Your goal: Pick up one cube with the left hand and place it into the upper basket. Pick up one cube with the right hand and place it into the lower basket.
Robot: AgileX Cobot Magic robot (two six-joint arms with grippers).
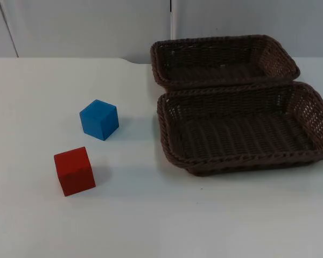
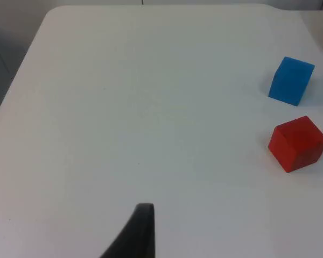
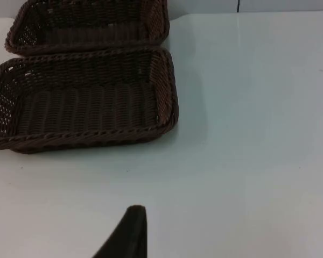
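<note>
Nearest the table's (image 1: pixel 151 226) front edge sits the red cube (image 1: pixel 74 171), the blue cube (image 1: pixel 99 119) just behind, apart. Toward the right edge, lower basket (image 1: pixel 242 161) and, touching it, upper basket (image 1: pixel 226 80) lie empty. Left gripper (image 2: pixel 134 236) and right gripper (image 3: pixel 126 234) wait above the table; whether their fingers are spread cannot be told.

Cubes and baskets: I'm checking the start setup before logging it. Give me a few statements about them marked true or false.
1. The blue cube lies farther back on the table than the red cube. True.
2. The red cube sits inside a basket. False: it is on the table, left of both.
3. The upper basket and lower basket are side against side. True.
4. The blue cube is stacked on the red one. False: they stand apart.
</note>
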